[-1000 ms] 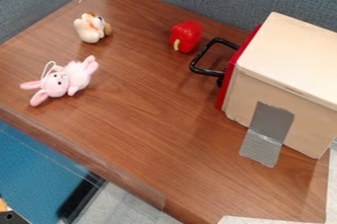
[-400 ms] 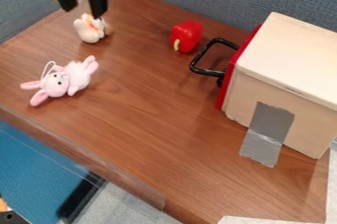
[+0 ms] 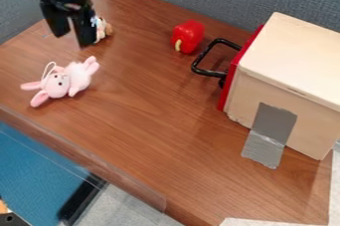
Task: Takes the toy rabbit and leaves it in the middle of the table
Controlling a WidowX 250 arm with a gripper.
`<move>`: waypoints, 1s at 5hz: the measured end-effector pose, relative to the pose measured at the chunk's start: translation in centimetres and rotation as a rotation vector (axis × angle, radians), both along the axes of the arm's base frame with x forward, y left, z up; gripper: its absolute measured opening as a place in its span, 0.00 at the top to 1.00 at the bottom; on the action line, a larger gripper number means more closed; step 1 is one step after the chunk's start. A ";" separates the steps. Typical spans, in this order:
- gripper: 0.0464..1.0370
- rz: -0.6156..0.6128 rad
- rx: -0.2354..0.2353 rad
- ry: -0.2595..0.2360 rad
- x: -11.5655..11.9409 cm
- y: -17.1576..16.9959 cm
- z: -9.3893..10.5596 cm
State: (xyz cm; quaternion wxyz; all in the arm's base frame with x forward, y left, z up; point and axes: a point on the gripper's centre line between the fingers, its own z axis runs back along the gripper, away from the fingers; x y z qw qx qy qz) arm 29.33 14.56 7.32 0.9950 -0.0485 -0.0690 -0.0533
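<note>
Camera view: gripper [image 3: 73, 40] has fingers apart, empty; toy rabbit [image 3: 59, 83] lies nearer the camera than them. Off-centre descent might pinch only string loop [image 3: 47, 69], causing slip; fingers might knock plush [image 3: 102, 29] behind them.

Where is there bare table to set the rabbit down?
The widest bare patch of table is the middle, between the rabbit, the red toy and the box. It is crowded at upper left, where the gripper overlaps the small plush toy in view, and tight between the red toy and the black handle.
</note>
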 end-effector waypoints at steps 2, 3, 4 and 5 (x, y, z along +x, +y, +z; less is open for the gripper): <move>0.04 -0.130 0.048 0.102 -5.0 -2.7 -3.7; 0.04 -0.121 0.135 0.112 -4.1 -1.9 -5.1; 0.04 -0.063 0.148 0.127 -2.9 -0.9 -5.9; 0.04 -0.013 0.110 0.098 -1.5 -0.3 -4.8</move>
